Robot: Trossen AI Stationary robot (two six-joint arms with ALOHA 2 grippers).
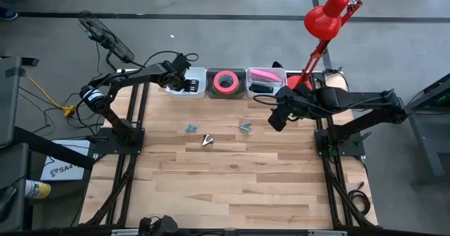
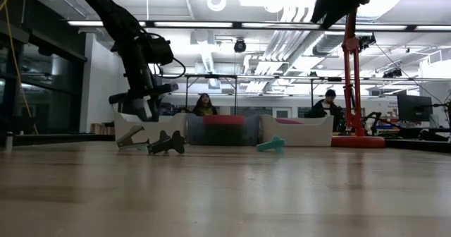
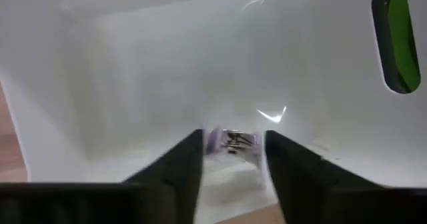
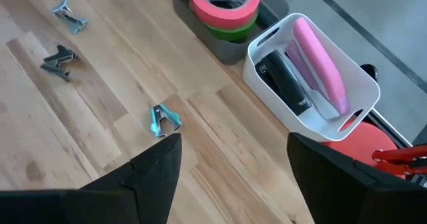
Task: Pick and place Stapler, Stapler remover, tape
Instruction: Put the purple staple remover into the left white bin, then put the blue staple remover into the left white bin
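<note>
A staple remover (image 3: 233, 141) sits between the left gripper's fingers (image 3: 175, 171), inside a bin (image 3: 133, 71). Ahead of the right gripper's fingers (image 4: 157, 167) lies another remover (image 4: 163, 119); beyond it, stacked tape (image 4: 225, 1) in a tray (image 4: 230, 47), staplers (image 4: 300, 67) in the bin beside it

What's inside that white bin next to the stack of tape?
The white bin holds a pink stapler and a black stapler lying side by side. Anything beneath them is covered. The right end effector hovers open above the table nearby.
</note>
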